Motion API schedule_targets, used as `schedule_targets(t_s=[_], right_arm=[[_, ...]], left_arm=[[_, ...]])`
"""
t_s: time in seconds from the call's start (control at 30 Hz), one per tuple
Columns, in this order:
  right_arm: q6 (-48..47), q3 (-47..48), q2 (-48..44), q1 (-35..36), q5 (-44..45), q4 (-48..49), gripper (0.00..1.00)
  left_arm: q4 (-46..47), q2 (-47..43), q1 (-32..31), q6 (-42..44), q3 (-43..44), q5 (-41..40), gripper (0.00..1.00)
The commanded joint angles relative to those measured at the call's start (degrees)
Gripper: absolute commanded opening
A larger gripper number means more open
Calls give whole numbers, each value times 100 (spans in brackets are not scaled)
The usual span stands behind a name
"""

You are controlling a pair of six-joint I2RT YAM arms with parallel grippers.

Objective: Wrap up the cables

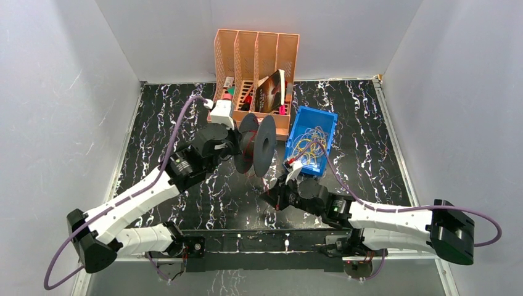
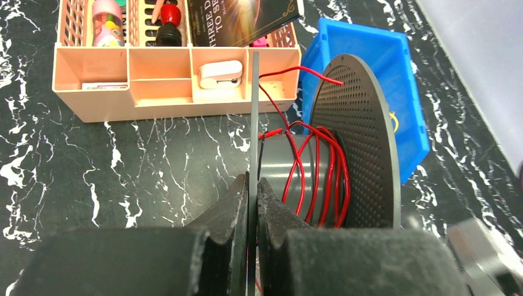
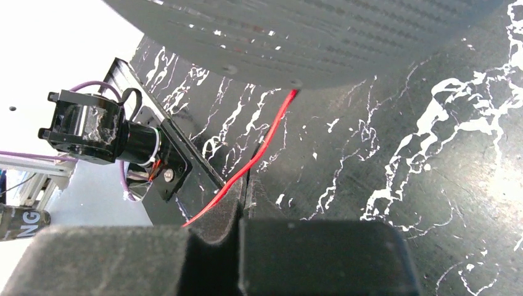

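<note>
Behind spool disc [image 2: 254, 105] clamped by left gripper [image 2: 253, 185], book [image 2: 240, 18] lettered "THREE D… TO SE…"; red cable [image 3: 271, 135] pinched by right gripper [image 3: 242, 188].

Bright, even light from above fills the top view, leaving only faint, soft shadows and a mild sheen on the glossy black marbled table [image 1: 154, 123]. Both wrist views are sharp on the table but soft and dark on the near jaws along the bottom edge. The right wrist view washes out to plain white at its upper left.
</note>
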Motion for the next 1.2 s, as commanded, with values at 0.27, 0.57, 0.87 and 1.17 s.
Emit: schedule_targets(t_s=[0.27,0.57,0.87,1.17], right_arm=[[-508,1504,761,534,761,-589,0],[-372,2200,1095,609,1429,-1069,0],[-178,2680,1487,609,2313,-1136,0],[608,3094,1643,608,3253,-1748,0]], left_arm=[[178,703,-11,266,82,-339,0],[62,750,-23,-34,-387,-350,0],[37,671,-128,-861,-776,-85,0],[19,707,-766,-850,-896,-765,0]])
